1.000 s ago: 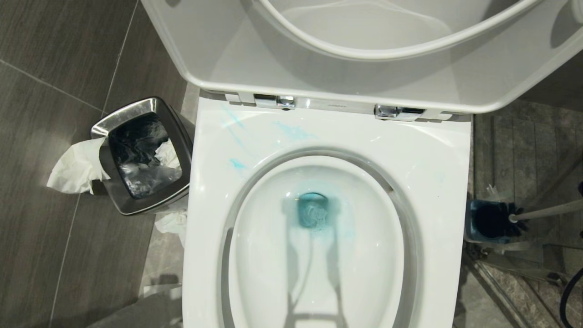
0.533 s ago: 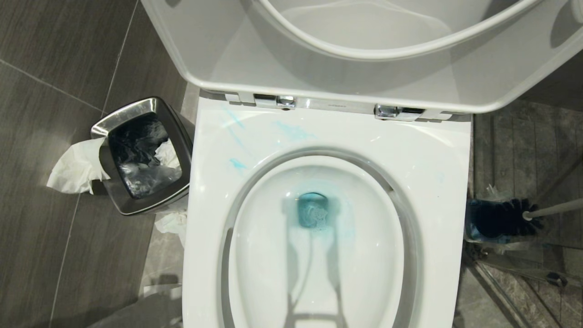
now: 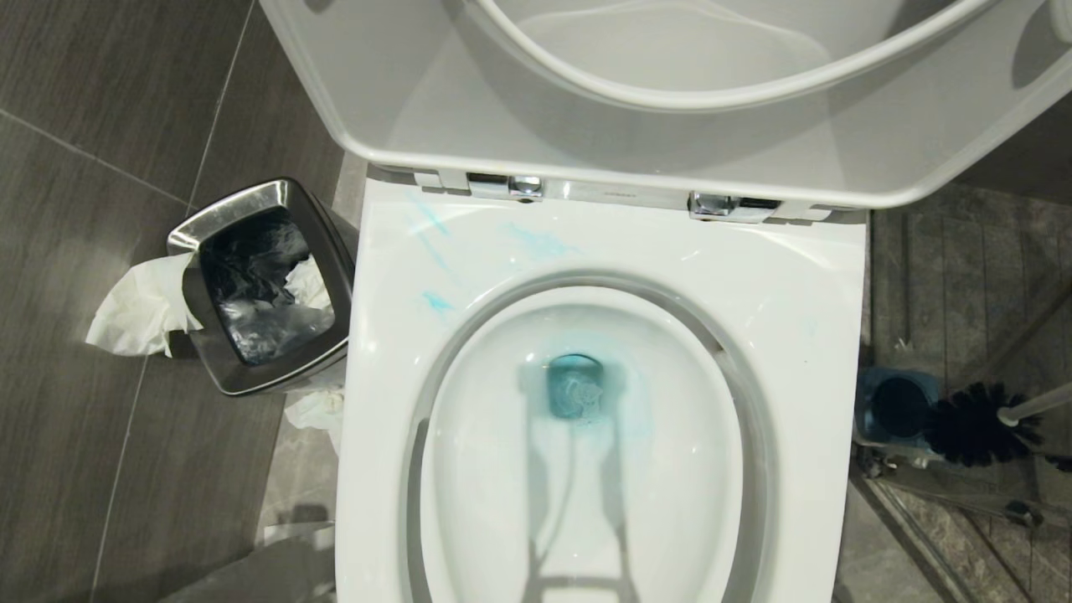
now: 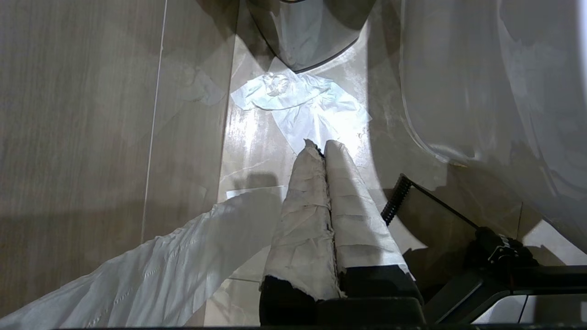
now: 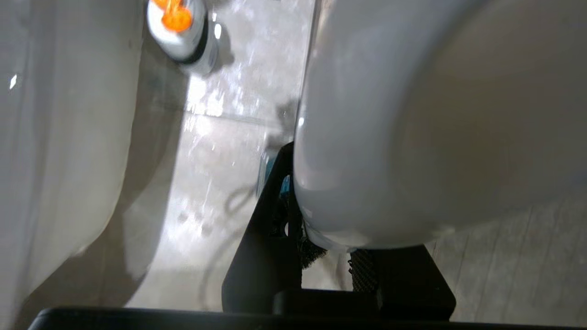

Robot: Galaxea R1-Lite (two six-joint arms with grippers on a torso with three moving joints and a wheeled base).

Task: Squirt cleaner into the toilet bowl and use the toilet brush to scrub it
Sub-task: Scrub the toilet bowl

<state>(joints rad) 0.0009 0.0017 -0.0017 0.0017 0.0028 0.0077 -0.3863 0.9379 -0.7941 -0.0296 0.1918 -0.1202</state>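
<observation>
The toilet bowl (image 3: 394,377) is open, seat and lid raised. The cleaner (image 3: 575,398) tints the water teal at the drain, and pale smears (image 3: 536,243) lie on the back rim. The toilet brush (image 3: 971,423) hangs to the right of the bowl, its black head just outside the blue holder cup (image 3: 896,410) and its white handle running out of the head view. In the right wrist view, my right gripper (image 5: 330,220) is shut on the handle's rounded end (image 5: 412,137). My left gripper (image 4: 321,145), wrapped in white paper, is shut and empty, low beside the toilet.
A steel waste bin (image 3: 251,197) stands left of the toilet with tissue (image 3: 138,306) hanging over it and more tissue (image 4: 298,105) on the floor. A white bottle with an orange cap (image 5: 179,27) stands on the floor to the right. Dark floor tiles surround the toilet.
The brush head has come out of the holder cup and moved right, away from the toilet. The cup now shows empty. The left arm has not moved.
</observation>
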